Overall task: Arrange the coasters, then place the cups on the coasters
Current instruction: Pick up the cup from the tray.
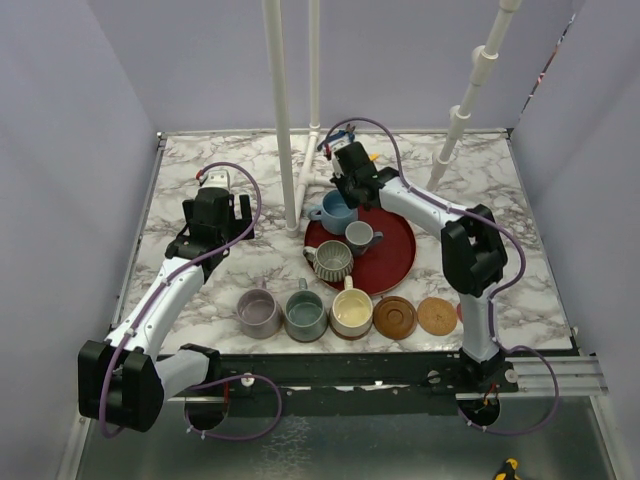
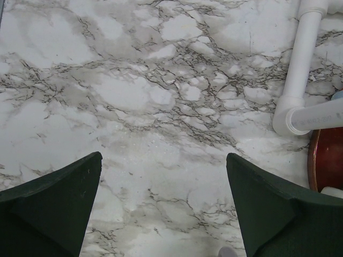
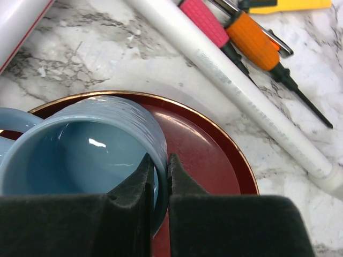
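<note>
Right gripper is pinching the wall of the light blue mug, one finger inside and one outside. The mug sits at the far-left edge of the red tray. Risk: a one-wall grip carries the load off-centre, so the mug may swing or slip on lift. It could then clip the white pipe just left of the tray, or the small grey mug at tray centre. Left gripper hovers spread wide over marble table, left of the tray.
</note>
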You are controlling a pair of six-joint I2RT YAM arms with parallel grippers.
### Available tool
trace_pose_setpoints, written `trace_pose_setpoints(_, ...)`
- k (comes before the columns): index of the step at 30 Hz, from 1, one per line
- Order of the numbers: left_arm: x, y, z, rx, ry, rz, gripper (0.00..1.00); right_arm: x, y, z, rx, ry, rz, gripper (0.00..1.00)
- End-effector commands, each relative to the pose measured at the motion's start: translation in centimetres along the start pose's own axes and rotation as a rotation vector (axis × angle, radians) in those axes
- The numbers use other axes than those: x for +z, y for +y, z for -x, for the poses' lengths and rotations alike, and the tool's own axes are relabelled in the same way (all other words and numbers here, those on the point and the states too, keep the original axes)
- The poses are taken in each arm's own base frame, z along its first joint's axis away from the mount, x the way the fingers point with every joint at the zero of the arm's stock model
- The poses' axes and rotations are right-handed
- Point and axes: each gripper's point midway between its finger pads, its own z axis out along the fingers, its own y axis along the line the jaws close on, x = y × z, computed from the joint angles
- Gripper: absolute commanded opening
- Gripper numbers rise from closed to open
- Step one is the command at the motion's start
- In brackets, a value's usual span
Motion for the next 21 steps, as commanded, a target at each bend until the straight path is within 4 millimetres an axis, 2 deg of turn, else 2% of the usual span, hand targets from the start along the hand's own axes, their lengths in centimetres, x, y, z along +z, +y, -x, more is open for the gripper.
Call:
trace_pose_setpoints(1,-0.2,0.6,0.1,-0.004,-0.004,0.028,0.99,-2.9,-2.9,4.7,0.183,-0.145,-0.152,0.00)
trace_pose_setpoints(6,-0.3,0.8,0.3,-0.008,-0.012,0.032,0.99,-5.1,-5.8,7.4,0.303,-0.183,-0.254,0.00)
trace_pose_setpoints(9,-0.5,0.9,0.4,-0.016,-0.019,0.035,0.99,-7.1,-7.0,9.1,0.365,-0.221,-0.295,0.00)
trace_pose_setpoints(12,-0.8,0.9,0.6,-0.026,-0.032,0.035,0.99,-9.4,-8.1,10.0,0.417,-0.245,-0.331,0.00)
trace_pose_setpoints(16,-1.1,0.7,0.9,-0.037,-0.046,0.022,0.99,-12.3,-9.5,9.4,0.482,-0.239,-0.400,0.00)
trace_pose_setpoints(21,-1.8,0.1,1.7,-0.050,-0.084,-0.016,0.95,-16.0,-10.5,7.2,0.596,-0.224,-0.459,0.00)
